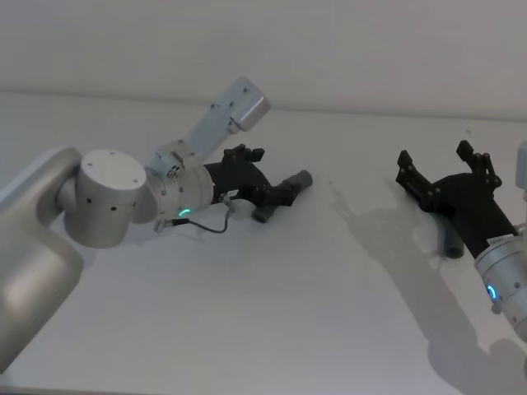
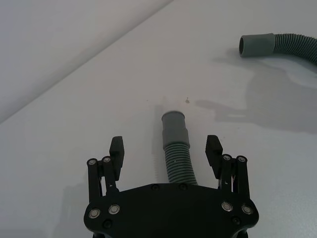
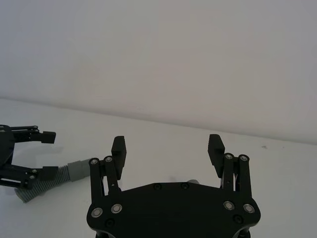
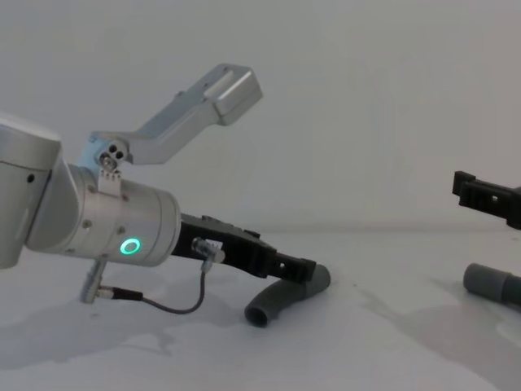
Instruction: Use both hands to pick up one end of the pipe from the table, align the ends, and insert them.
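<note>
Left gripper [image 2: 165,145] low on bench [image 1: 288,321], fingers wide open astride left pipe piece [image 4: 281,300], not gripping. Right gripper [image 3: 167,146] above right pipe piece [image 1: 451,243], fingers wide open, empty.

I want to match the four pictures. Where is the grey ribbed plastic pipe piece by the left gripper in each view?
Head view: the grey ribbed plastic pipe piece lies left of centre.
Left wrist view: between the black left gripper's open fingers, untouched.
Right wrist view: far off, beside that gripper.
Chest view: low near the centre, curved, under the gripper.
Shared landmark: the left gripper.
</note>
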`<state>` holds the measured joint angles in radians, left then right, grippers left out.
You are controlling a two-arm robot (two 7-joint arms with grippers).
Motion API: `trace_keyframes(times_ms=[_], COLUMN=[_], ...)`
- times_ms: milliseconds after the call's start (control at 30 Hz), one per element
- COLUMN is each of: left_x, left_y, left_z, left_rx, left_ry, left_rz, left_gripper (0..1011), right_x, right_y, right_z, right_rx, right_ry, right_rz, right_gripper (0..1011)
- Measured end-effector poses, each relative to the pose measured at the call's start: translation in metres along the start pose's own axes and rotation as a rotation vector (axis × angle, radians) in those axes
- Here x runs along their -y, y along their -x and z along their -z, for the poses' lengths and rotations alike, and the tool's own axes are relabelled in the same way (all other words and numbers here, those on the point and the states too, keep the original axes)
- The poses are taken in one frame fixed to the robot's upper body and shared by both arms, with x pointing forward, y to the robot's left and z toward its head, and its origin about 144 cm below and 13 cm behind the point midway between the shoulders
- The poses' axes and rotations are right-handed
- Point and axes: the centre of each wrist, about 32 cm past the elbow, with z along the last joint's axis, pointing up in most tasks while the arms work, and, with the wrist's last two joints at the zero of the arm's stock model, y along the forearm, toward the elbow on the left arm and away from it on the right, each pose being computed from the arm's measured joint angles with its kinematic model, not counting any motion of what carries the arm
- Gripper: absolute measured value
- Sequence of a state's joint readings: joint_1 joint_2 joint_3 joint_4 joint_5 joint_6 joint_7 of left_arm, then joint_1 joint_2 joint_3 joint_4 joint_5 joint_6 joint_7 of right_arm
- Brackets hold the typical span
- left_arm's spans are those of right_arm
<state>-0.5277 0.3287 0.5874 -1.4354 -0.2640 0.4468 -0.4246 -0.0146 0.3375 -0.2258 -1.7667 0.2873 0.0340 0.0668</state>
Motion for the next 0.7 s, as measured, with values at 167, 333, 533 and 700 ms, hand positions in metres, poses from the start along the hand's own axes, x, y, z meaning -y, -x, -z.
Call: trace_keyframes(times_ms=[167,333,533,700], left_x=[0.005,0.009,0.014,0.019], left_y=[0.000,0.000,-0.001,-0.002], left_z=[-0.002,-0.003,-0.004,-0.004], left_rx=[-0.006,-0.010,-0.011,-0.011], left_ry=[-0.014,-0.028,-0.039,-0.050], left_rz=[0.001,0.000,0.002,0.004], left_gripper=[1000,1000,1000,1000], right_x=[0.000,0.000,0.000,0.000], right_y=[0.000,0.000,0.000,0.000], right_z=[0.000,0.000,0.000,0.000], right_rx=[0.000,0.000,0.000,0.000], right_ry=[0.000,0.000,0.000,0.000], right_rz=[0.000,0.000,0.000,0.000], right_gripper=[1004,1003,1004,1004])
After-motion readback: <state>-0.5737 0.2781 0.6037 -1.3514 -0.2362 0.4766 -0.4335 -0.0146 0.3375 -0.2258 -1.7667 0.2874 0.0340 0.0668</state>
